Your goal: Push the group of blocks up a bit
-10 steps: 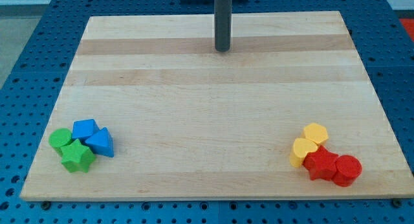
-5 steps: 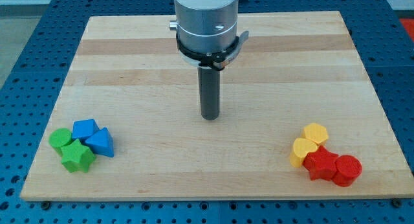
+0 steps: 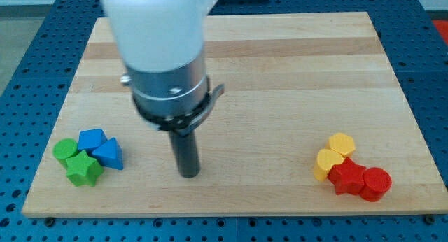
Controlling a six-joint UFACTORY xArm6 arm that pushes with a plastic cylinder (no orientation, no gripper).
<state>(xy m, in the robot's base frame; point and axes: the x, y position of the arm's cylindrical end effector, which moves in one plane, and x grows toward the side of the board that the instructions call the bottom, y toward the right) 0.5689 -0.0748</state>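
My tip (image 3: 188,174) touches the board near the view's bottom, left of centre. It stands well to the right of a cluster at the bottom left: a blue cube (image 3: 91,139), a blue triangular block (image 3: 108,155), a green cylinder (image 3: 66,150) and a green star-shaped block (image 3: 84,168). The tip touches none of them. At the bottom right sits a second cluster: two yellow blocks (image 3: 341,144) (image 3: 327,162), a red star-shaped block (image 3: 347,178) and a red cylinder (image 3: 376,184).
The wooden board (image 3: 280,95) lies on a blue perforated table (image 3: 434,74). The arm's grey and white body (image 3: 164,67) hangs over the board's upper left part and hides some of it.
My tip has moved from the view's top centre down and to the left, now near the bottom edge. No block has moved.
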